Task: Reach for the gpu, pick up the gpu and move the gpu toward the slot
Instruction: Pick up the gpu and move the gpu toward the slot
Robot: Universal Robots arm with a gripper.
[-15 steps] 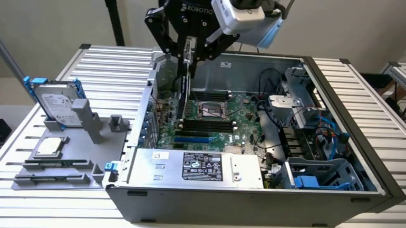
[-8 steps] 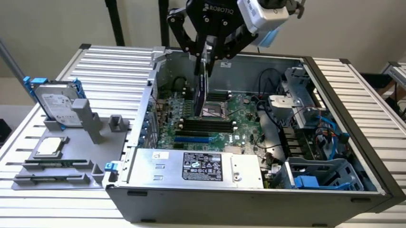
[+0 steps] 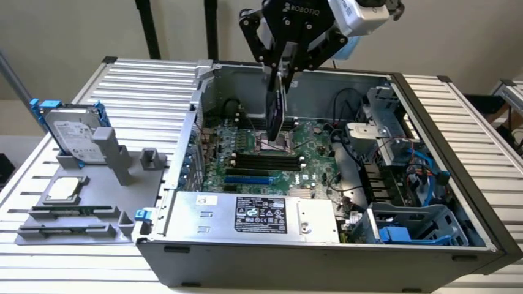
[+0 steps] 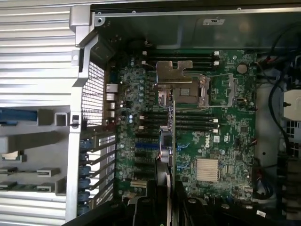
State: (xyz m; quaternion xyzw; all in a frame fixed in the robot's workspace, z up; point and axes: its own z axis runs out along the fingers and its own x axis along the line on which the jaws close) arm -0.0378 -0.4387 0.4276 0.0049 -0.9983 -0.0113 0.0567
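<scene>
The claw [image 3: 282, 61] grips the thin, dark gpu [image 3: 276, 110] edge-on, hanging vertically.

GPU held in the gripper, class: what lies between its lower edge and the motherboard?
Nothing. In the exterior view the gripper holds the gpu edge-down above the motherboard; the gap beneath its lower edge looks bare.

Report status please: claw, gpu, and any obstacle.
Claw shut on gpu, card edge-on, hanging above motherboard inside open case. Nothing between card and board.
</scene>
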